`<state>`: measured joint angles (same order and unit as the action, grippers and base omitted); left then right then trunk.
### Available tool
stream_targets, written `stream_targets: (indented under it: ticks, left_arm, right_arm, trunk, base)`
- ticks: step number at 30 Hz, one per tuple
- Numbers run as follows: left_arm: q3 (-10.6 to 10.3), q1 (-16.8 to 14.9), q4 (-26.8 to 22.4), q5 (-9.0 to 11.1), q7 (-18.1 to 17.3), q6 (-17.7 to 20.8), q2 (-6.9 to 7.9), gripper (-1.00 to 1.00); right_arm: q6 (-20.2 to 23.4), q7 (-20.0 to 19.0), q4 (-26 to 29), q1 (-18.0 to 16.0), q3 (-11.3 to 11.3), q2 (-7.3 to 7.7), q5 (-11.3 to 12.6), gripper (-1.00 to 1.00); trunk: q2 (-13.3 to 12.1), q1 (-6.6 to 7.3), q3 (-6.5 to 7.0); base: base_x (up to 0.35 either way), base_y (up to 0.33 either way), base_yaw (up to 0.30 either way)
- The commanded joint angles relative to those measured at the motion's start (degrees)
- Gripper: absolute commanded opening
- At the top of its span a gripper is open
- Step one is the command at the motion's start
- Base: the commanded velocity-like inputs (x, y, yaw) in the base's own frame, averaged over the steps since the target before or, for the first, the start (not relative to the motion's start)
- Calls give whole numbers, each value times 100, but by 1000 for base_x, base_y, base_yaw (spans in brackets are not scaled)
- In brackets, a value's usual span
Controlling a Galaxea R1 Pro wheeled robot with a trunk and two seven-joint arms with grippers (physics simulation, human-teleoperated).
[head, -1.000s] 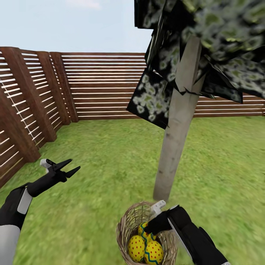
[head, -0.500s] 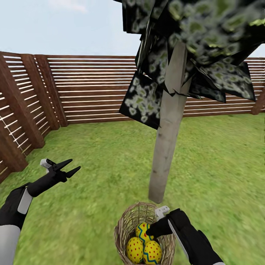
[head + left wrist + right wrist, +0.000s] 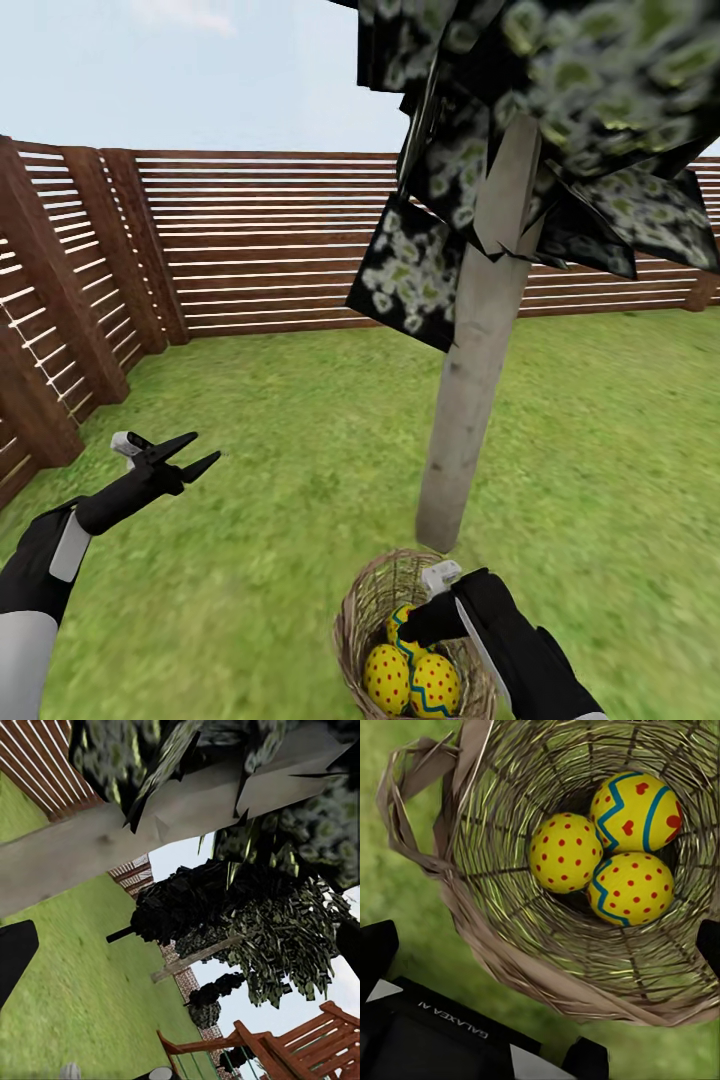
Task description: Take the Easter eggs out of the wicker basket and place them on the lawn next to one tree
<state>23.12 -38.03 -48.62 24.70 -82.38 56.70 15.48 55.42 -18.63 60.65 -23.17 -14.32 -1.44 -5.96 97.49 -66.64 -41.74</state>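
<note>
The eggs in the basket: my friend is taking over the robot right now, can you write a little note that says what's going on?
Left end effector: open, empty, raised over the lawn off to the left.
Right end effector: hanging over the wicker basket's rim, above the eggs; open or shut is unclear, and it holds nothing.
All three Easter eggs lie together at the bottom of the basket.
The basket stands on the grass just in front of the pale tree trunk.
Done: the robot has reached the tree and basket.
Left: lift out each egg and set all three on the grass by this trunk.
</note>
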Motion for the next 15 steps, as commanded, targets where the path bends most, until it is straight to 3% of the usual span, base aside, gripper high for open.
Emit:
stream_targets:
  ticks: [1, 3, 7, 15]
  left_arm:
    - [0, -3, 1, 8, -15, 60, 2, 100]
    - [0, -3, 1, 9, -15, 60, 3, 100]
    - [0, -3, 1, 7, -15, 60, 3, 100]
    - [0, -3, -3, 4, -15, 60, 7, 100]
  right_arm:
    - [24, 50, -3, -3, 7, -21, -54, 100]
    - [26, 325, -79, -3, 91, -105, -49, 100]
    - [-44, 1041, -352, -3, 587, -359, -50, 100]
    - [-440, 1678, -532, -3, 877, -407, -43, 100]
  trunk:
    - [3, 0, -5]
    - [3, 0, -5]
    - [3, 0, -5]
    - [43, -21, -23]
  base:
    - [0, 89, 0]
    - [0, 47, 0]
    - [0, 10, 0]
    - [0, 0, 0]
